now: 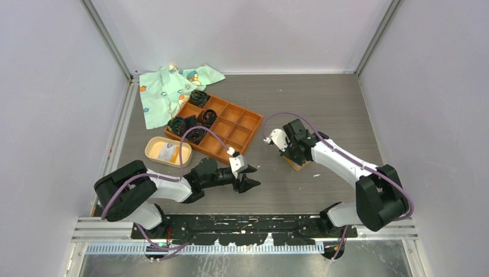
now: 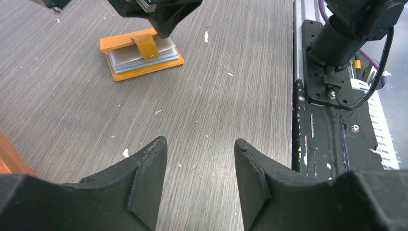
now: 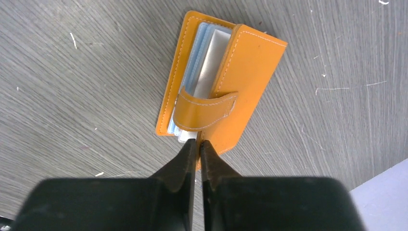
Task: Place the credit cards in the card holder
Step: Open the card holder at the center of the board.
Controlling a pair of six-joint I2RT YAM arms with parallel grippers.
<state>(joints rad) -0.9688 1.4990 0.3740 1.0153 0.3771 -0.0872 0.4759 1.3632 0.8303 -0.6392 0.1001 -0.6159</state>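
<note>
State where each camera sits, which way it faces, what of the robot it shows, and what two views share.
Top external: above and behind the bases, looking down at the table; left arm and right arm show.
Left wrist: low over the table, facing the orange wallet; open left fingers show.
Right wrist: above the wallet, facing down; closed right fingers show.
Shared: both wrist views hold the wallet.

Grey wood-grain table point(image 1: 323, 104) under cloth point(image 1: 164, 92), grid tray point(image 1: 241, 122), card holder point(image 1: 153, 148), wallet point(image 3: 252, 67) (orange, strapped)
</note>
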